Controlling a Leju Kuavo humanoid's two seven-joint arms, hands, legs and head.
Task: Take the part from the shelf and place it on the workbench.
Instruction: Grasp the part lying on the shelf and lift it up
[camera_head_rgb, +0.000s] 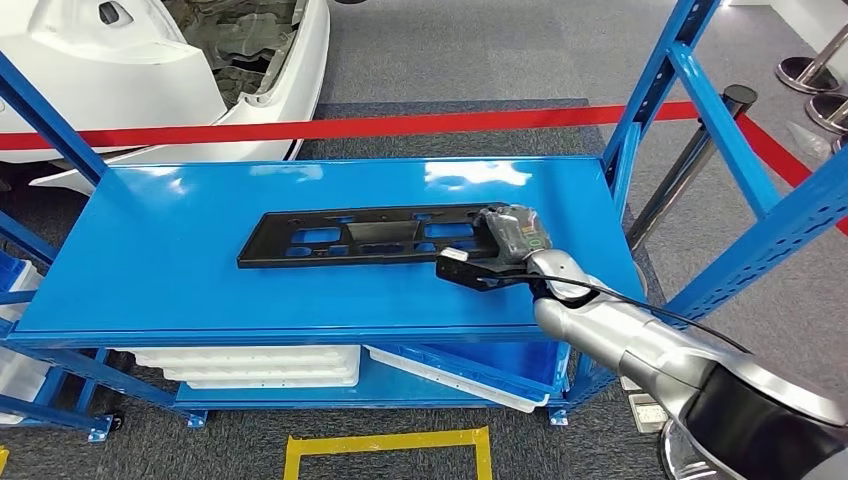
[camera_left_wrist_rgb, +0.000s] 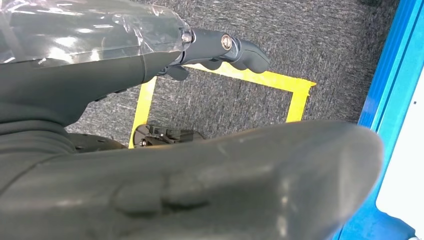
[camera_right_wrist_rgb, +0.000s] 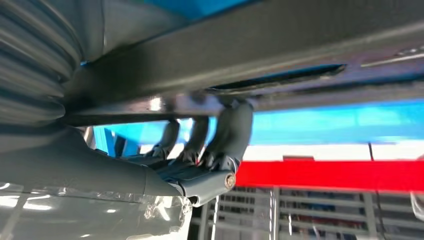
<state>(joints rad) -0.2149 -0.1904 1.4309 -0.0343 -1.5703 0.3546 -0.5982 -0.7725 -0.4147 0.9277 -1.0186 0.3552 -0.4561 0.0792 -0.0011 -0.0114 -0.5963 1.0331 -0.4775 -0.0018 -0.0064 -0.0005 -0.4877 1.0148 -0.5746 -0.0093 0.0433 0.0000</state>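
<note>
Right arm (camera_head_rgb: 640, 345) is seen nearest the head camera, entering from the lower right and reaching up-left over the front edge of the blue shelf (camera_head_rgb: 180, 260). Right hand (camera_head_rgb: 500, 250) is placed at the right end of the black slotted panel (camera_head_rgb: 355, 235), the task's part. In the right wrist view, dark fingers (camera_right_wrist_rgb: 230, 135) are curled against the edge of the panel's underside (camera_right_wrist_rgb: 280, 55); a grip on that end is judged to be made, though whether the panel is lifted clear of the shelf cannot be told.

Panel's long axis runs left to right across the shelf, roughly parallel to the front edge. From the hand, nearly the whole length extends to the left; only the right end is held. An end-held load of this kind is judged likely to droop or twist when raised.

Left hand (camera_left_wrist_rgb: 220, 47) hangs low over grey carpet and a yellow taped square (camera_left_wrist_rgb: 220, 85), fingers curled in with nothing held, well apart from the panel. Right hand is clearly the nearer.
</note>
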